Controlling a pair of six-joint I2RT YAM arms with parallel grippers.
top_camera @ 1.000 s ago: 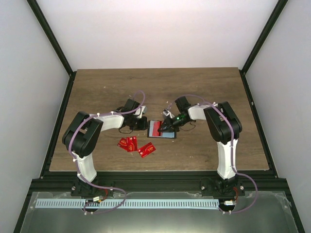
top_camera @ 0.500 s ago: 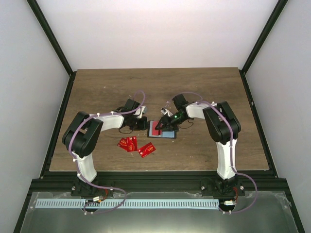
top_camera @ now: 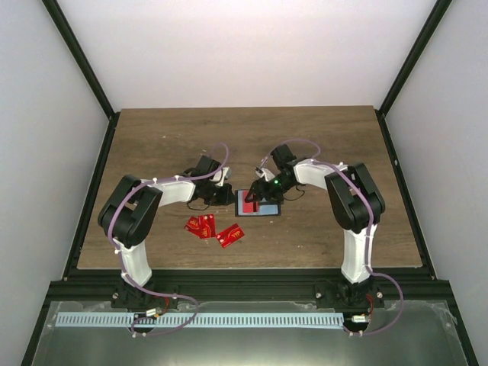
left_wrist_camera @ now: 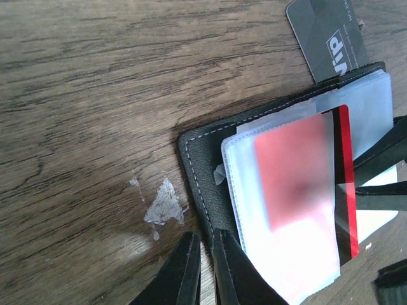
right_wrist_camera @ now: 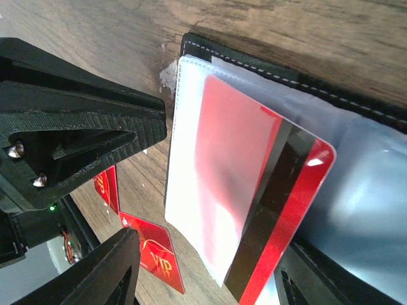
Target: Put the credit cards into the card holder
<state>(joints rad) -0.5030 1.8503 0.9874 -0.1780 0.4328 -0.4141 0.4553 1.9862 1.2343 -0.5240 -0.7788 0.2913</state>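
The card holder (top_camera: 271, 210) lies open on the table, its black stitched edge (left_wrist_camera: 197, 166) and clear sleeves facing up. A red credit card with a black stripe (right_wrist_camera: 267, 190) sits partly inside a clear sleeve (left_wrist_camera: 299, 178), one end sticking out. My right gripper (right_wrist_camera: 210, 279) is open, its fingers (right_wrist_camera: 111, 267) straddling that card without touching it. My left gripper (left_wrist_camera: 205, 270) is shut, its tips at the holder's near left edge. A dark grey card (left_wrist_camera: 327, 35) lies just beyond the holder. Loose red cards (top_camera: 200, 225) (top_camera: 230, 235) lie left of it.
The two grippers (top_camera: 223, 194) (top_camera: 261, 196) stand close together over the holder. The left arm's black finger (right_wrist_camera: 76, 127) fills the upper left of the right wrist view. Red VIP cards (right_wrist_camera: 152, 257) lie below. A pale scuff (left_wrist_camera: 164, 203) marks the wood.
My right gripper has opened and let go of the red card, which now rests in the sleeve. It also shifted slightly left over the holder. The left arm has not moved.
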